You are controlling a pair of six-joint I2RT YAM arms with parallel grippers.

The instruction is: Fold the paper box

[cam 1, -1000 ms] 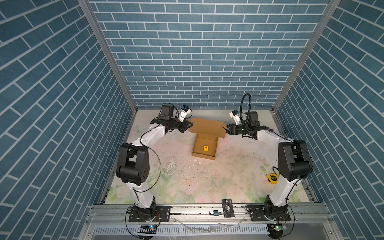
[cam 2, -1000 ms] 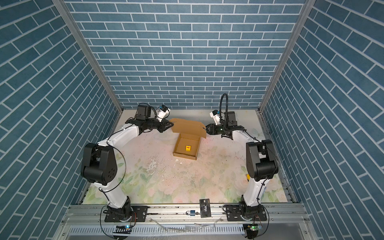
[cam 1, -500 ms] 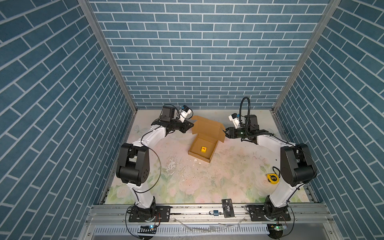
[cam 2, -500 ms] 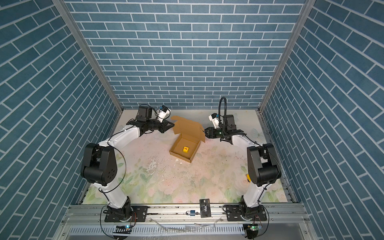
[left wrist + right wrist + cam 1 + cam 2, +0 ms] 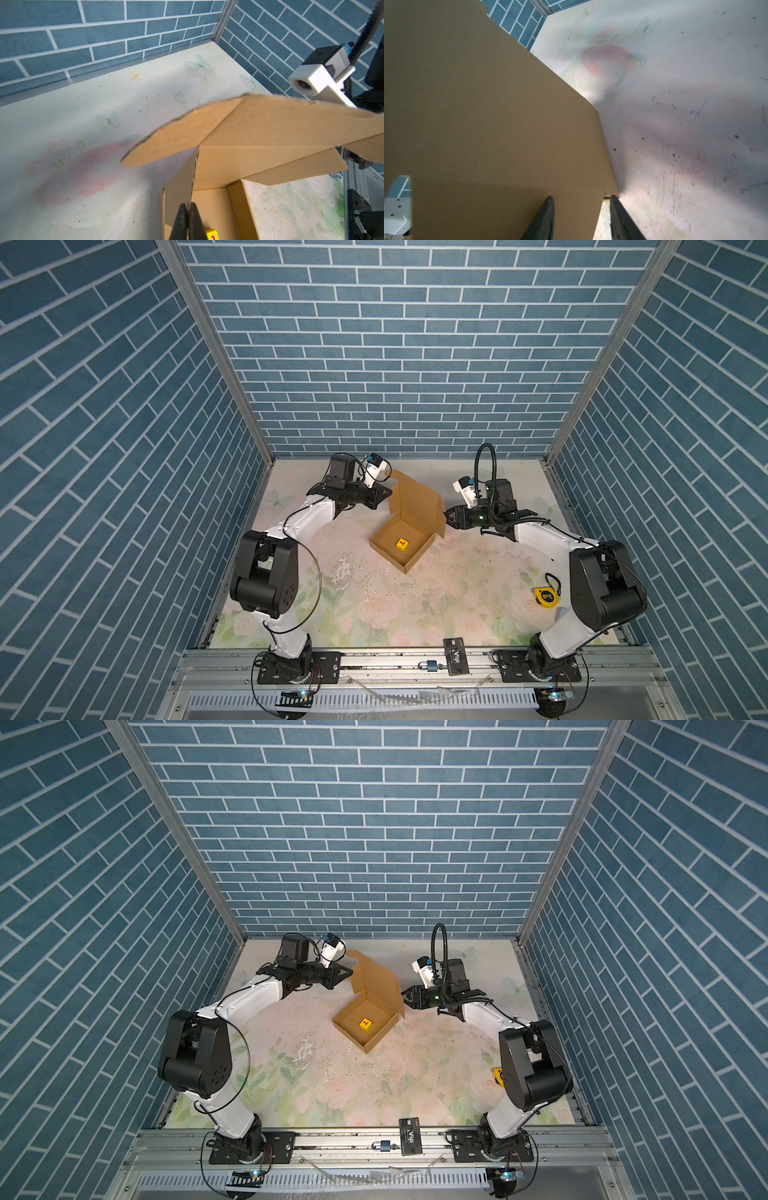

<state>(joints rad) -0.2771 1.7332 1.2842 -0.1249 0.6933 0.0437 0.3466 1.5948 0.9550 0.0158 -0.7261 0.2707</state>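
Left wrist view is the useful one: the left gripper (image 5: 188,209) is clamped tight on the edge of the left side flap of the paper box's raised lid. Its dark fingers (image 5: 180,220) press on either side of the card with no gap, but they run off the frame so you only see the tips. A yellow cube (image 5: 211,234) inside the box is cut off there too, just a sliver. The right wrist view is about half blurry brown card (image 5: 488,104), the outside of the lid filling the left of the frame. The right gripper (image 5: 581,199) has its fingers (image 5: 548,209) standing apart with a clear gap and the lid's lower corner showing by it, and I can't tell if either finger touches the card. In both top views that gripper (image 5: 448,517) (image 5: 404,994) sits right at the lid's right edge, and the left gripper (image 5: 387,492) is at the far left corner by the lid's hinge. The box (image 5: 415,499) (image 5: 376,977) sits toward the back middle of the floral table (image 5: 374,605), between the two grippers, turned so one corner points at the front rail. It's plain tan corrugated card with no print, a shallow tray with its walls up, the lid raised and tilted behind it, with creases and round-cornered flaps at its sides. The cube (image 5: 402,544) has a red mark on top
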